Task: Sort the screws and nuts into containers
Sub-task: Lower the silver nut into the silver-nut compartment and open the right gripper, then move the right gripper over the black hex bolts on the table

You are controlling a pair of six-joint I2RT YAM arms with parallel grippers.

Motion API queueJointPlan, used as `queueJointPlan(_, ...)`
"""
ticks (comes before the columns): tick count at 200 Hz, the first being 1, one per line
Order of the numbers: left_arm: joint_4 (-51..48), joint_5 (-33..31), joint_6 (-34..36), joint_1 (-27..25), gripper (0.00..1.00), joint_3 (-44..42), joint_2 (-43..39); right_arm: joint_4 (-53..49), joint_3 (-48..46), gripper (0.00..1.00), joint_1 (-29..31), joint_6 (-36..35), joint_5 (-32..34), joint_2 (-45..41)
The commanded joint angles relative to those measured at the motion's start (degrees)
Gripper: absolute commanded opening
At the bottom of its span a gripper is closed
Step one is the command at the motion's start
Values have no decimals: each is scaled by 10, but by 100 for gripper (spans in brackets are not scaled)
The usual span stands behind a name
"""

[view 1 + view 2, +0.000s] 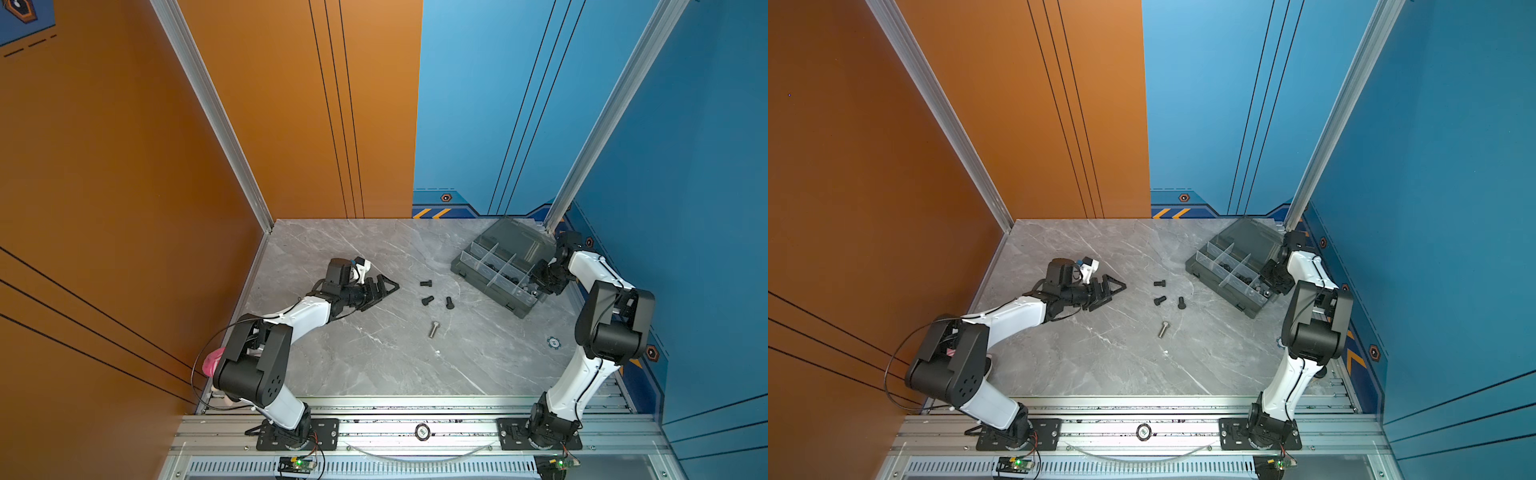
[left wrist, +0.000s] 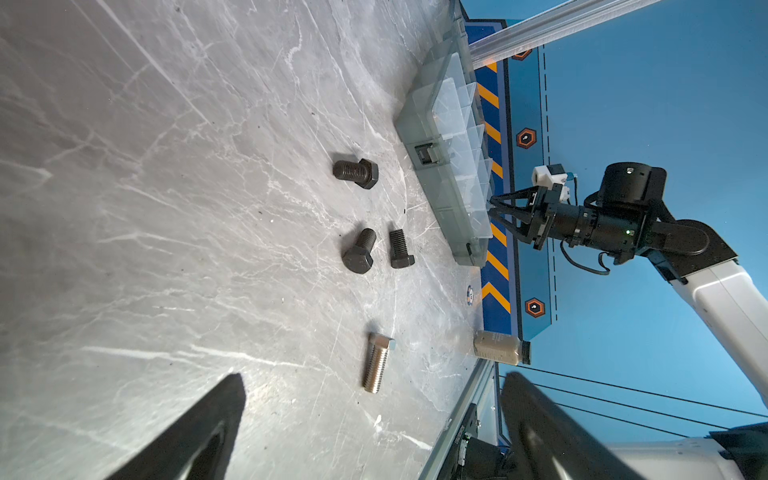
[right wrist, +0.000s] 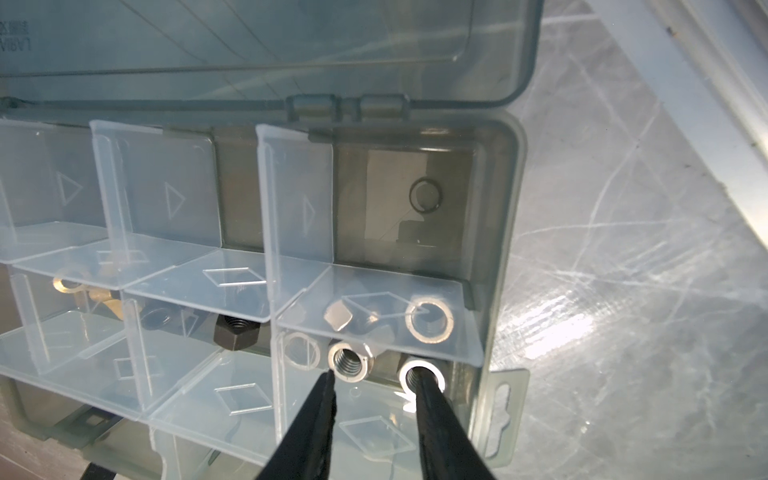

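Three black screws (image 1: 427, 300) (image 1: 1160, 300) (image 2: 360, 250) and a longer silver screw (image 1: 434, 329) (image 2: 377, 361) lie mid-table. The grey organiser box (image 1: 478, 284) (image 3: 515, 249) stands open at the back right. My right gripper (image 3: 374, 376) (image 1: 535, 283) hangs open over its end compartment with nothing between the fingers. Silver nuts (image 3: 348, 360) lie just past the tips, and one fingertip overlaps a nut's hole. A black nut (image 3: 236, 330) and a brass winged nut (image 3: 83, 286) sit in other containers. My left gripper (image 1: 388, 288) hovers above the table, left of the screws, its fingers (image 2: 224, 415) spread wide and empty.
The box lid (image 1: 515, 237) leans back towards the corner post. A small beige bottle (image 2: 500, 348) lies at the table's right edge. An aluminium rail (image 1: 415, 415) runs along the front. Orange and blue walls close the table on three sides.
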Motion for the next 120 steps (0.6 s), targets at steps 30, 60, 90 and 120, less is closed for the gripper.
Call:
queueJointPlan(30,-3,-2,7,2,98,11,3,-38,18,37,21,-25,-45,-74)
queueJointPlan(60,-5,-3,7,2,98,12,4,-61,15,38,61,-32,-47,-116)
queueJointPlan(90,-8,-4,9,4,98,11,4,-71,7,40,125,-34,-35,-143)
queueJointPlan(120,-9,-2,10,6,98,11,4,-76,7,42,195,-28,-11,-147)
